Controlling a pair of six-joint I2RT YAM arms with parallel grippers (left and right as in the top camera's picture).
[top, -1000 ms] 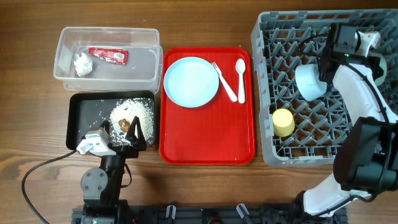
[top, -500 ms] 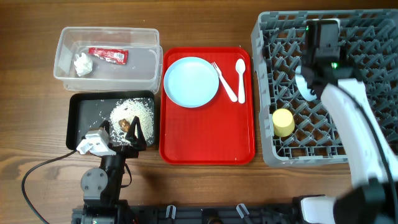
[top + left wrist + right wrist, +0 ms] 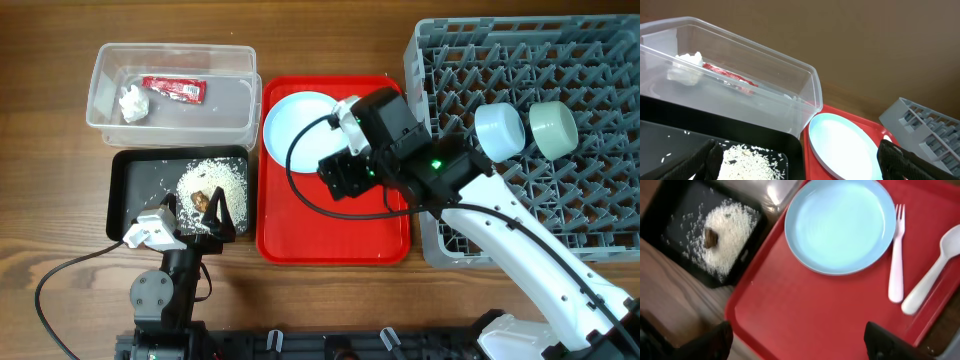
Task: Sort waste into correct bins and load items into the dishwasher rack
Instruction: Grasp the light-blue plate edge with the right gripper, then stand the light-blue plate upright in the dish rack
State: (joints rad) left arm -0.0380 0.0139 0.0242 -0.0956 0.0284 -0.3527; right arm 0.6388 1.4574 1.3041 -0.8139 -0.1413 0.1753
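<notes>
Fingers (image 3: 710, 342) spread empty, the right gripper (image 3: 799, 342) hangs low in frame over the red tray (image 3: 790, 305), apparently to pick plate (image 3: 840, 225), fork (image 3: 897, 265) or spoon (image 3: 927, 282) for the rack (image 3: 450, 70).

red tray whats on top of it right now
A pale blue round plate, a white plastic fork and a white plastic spoon. Overhead, the right arm covers fork, spoon and part of the plate.

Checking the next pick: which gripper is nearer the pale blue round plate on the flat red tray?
Right. The right gripper hovers over the flat red tray beside the pale blue round plate; the left gripper is off to the side, over the shallow black tray's near edge.
</notes>
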